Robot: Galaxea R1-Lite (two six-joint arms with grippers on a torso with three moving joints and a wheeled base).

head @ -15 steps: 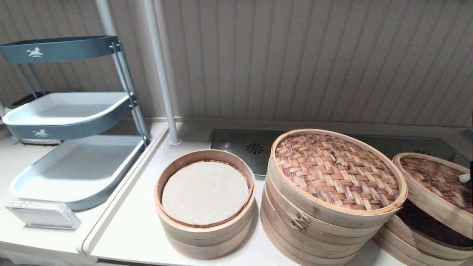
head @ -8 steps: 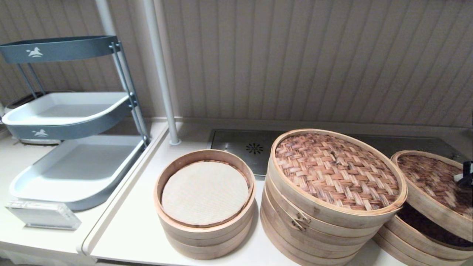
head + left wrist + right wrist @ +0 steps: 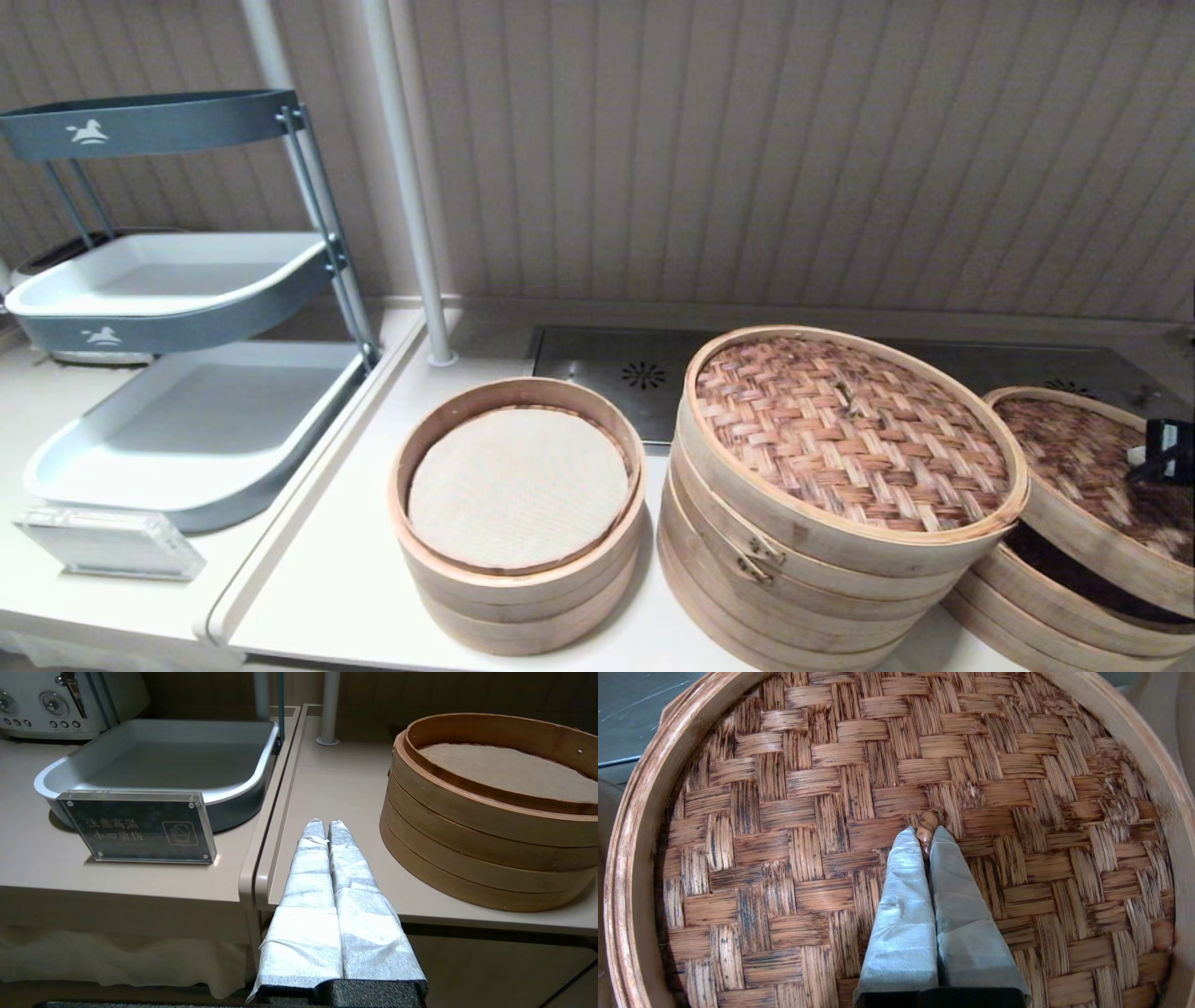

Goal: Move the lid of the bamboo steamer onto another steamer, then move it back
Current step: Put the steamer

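The bamboo steamer lid (image 3: 1083,457), dark mottled-brown weave with a pale rim, hangs tilted over the lower wide steamer (image 3: 1055,616) at the far right, with a dark gap showing under its left side. In the right wrist view the lid (image 3: 831,812) fills the picture, and my right gripper (image 3: 924,833) is shut on its small centre loop (image 3: 930,821). Only the black tip of the right gripper (image 3: 1158,453) shows in the head view. Another steamer (image 3: 840,439), the tallest stack with a dark clasp (image 3: 752,560), stands just left of the lid. My left gripper (image 3: 325,823) is shut and empty, parked at the counter's front edge.
A smaller steamer with a white cloth liner (image 3: 518,485) sits left of the tall stack and close to the left gripper (image 3: 490,826). A grey tiered tray rack (image 3: 187,280), an acrylic sign (image 3: 135,826) and a white pole (image 3: 411,187) stand at the left. A metal drain plate (image 3: 616,369) lies behind.
The lid rose slightly, then sank a little, narrowing the gap below it. The right gripper edged left, further into the head view. The left arm has not moved.
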